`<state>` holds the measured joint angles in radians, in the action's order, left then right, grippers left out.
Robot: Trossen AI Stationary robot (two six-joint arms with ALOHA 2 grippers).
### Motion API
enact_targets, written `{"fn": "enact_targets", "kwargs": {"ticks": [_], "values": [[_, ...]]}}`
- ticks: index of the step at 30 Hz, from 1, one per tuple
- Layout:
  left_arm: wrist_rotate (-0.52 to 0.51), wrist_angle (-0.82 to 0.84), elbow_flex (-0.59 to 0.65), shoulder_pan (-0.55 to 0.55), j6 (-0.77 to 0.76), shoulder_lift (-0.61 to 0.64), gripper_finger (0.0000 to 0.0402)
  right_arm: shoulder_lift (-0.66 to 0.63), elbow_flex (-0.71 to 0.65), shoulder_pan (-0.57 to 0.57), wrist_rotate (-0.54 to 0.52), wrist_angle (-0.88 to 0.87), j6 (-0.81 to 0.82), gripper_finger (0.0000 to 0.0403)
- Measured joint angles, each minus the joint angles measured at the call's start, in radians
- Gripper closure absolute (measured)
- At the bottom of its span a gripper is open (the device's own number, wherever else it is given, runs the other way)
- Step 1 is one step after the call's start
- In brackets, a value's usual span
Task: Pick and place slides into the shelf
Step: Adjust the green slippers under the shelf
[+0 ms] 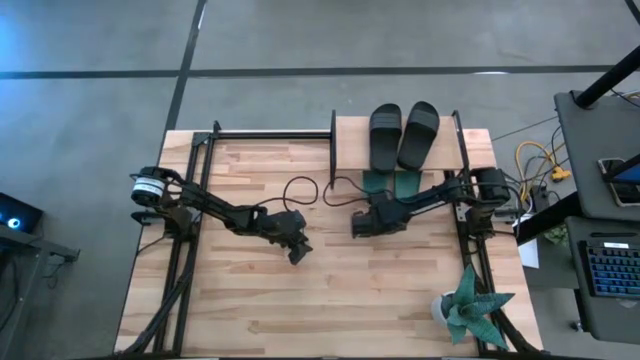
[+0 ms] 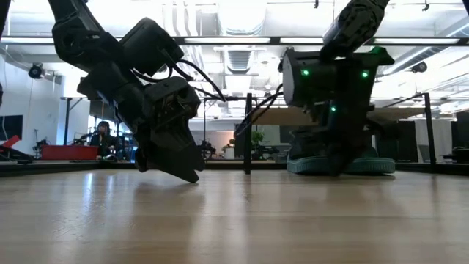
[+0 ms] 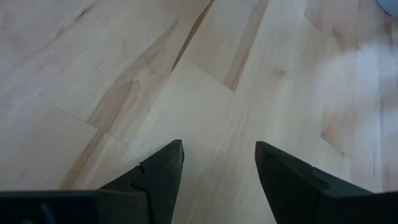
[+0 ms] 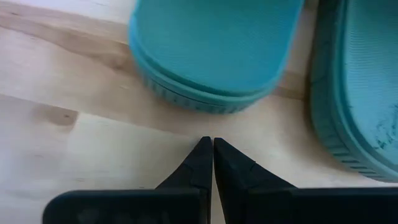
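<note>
Four slides are in sight, two black and two teal. The black slides (image 1: 403, 136) are matte, with wide straps and open toes, and they lie side by side on the light top board of the shelf (image 1: 347, 140), a small rack with a thin black frame at the far edge of the table (image 1: 300, 300). The teal slides (image 1: 390, 184) sit under that board on the lower level, with their heels sticking out toward the table's middle. In the right wrist view they show as two ribbed, rounded heels lying close together on the wood.

The right gripper (image 1: 358, 224) hangs just in front of the teal pair, its fingers (image 4: 205, 163) pressed together with nothing between them. The left gripper (image 1: 298, 250) is near the middle of the table, tilted down close to the bare wood and well apart from the shelf. Its fingers (image 3: 163, 174) are about half open and hold nothing.

One teal spiky plant (image 1: 470, 305) stands at the near right corner of the table. A person (image 2: 103, 136) sits in the room beyond it.
</note>
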<state>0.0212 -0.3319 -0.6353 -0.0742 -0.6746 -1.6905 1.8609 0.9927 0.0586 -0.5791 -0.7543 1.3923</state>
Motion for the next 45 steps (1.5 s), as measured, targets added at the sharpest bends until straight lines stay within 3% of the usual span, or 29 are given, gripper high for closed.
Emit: {"fn": "enact_targets", "kwargs": {"ticks": [21,31,35,38,45], "values": [[0.0,0.0,0.0,0.0,0.0,0.0,0.021,-0.008,-0.005,0.0,-0.04,-0.201,0.093,0.0394],[0.013,0.001,0.0,0.0,0.0,0.0,0.021,-0.112,0.001,-0.035,0.195,-0.098,0.041,0.0394],[0.025,0.002,0.0,0.0,0.0,0.0,0.021,-0.179,0.001,-0.097,0.173,-0.082,0.032,0.0394],[0.026,0.002,0.0,0.0,0.0,0.0,0.021,-0.206,0.002,-0.16,0.182,-0.06,-0.074,0.0394],[0.029,0.003,0.0,0.0,0.0,0.0,0.021,-0.173,-0.009,-0.253,0.442,0.128,-0.281,0.0394]]}}
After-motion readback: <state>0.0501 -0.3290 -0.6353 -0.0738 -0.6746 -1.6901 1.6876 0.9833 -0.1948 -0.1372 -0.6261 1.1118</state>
